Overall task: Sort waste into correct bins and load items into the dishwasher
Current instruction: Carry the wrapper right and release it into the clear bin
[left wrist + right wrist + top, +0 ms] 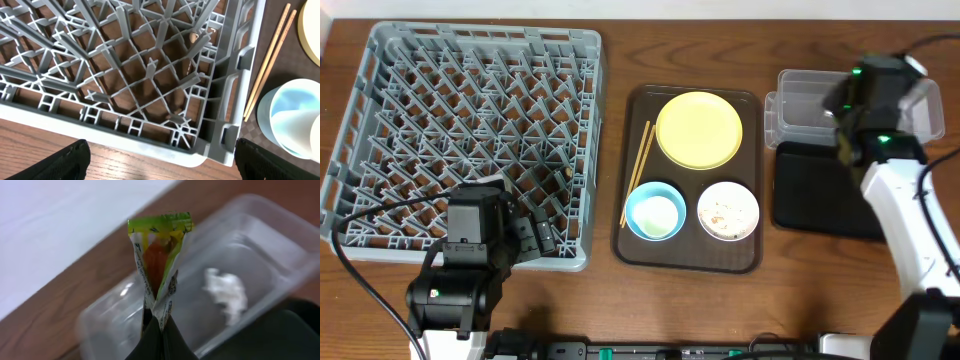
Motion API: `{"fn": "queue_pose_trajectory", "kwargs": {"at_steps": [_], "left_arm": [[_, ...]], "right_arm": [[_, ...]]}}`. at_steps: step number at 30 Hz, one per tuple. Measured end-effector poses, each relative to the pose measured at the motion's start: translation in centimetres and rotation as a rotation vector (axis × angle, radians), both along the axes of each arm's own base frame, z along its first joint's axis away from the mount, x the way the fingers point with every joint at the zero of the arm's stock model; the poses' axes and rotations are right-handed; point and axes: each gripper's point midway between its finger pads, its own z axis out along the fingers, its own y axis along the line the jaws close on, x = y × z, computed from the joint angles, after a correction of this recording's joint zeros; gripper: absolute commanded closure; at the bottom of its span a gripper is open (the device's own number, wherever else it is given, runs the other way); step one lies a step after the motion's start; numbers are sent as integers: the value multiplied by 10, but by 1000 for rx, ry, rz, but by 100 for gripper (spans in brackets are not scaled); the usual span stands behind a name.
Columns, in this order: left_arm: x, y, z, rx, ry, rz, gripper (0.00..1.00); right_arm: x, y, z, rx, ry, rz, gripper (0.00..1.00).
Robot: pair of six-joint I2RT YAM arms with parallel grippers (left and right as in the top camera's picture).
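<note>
Clear tub (280, 255) blurred, blue bowl (287, 100) cut off at edge

Wood table (700, 40) held four things. At left, big grey rack (480, 38). In middle, dark brown tray (690, 262), near rack. At right, clear tub (805, 100) at far side, black tray (820, 200) just beside it, closer to robot.

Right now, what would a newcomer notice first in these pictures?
The large grey dish rack fills the left side. At the right, the right gripper pinches a green-orange snack wrapper above the clear tub holding a white tissue. A yellow plate sits on the brown tray between them.
</note>
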Motion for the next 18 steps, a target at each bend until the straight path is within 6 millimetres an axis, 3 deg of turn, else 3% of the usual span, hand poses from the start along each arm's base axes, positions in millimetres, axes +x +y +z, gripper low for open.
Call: {"fn": "queue_pose_trajectory", "kwargs": {"at_steps": [3, 8, 9, 11, 13, 15, 18], "left_arm": [[0, 0, 0, 0, 0, 0, 6], [0, 0, 0, 0, 0, 0, 6], [0, 0, 0, 0, 0, 0, 6], [0, 0, 0, 0, 0, 0, 6], [0, 0, 0, 0, 0, 0, 6], [0, 0, 0, 0, 0, 0, 6], [0, 0, 0, 0, 0, 0, 6]], "right_arm": [[-3, -24, -20, 63, 17, -109, 99], [-1, -31, -52, 127, 57, -180, 96], [-1, -31, -59, 139, 68, -189, 88], [0, -32, -72, 155, 88, -204, 56], [1, -31, -80, 162, 105, -205, 38], [5, -30, -80, 161, 95, -185, 28], [12, -28, -70, 125, 74, -122, 27]]}}
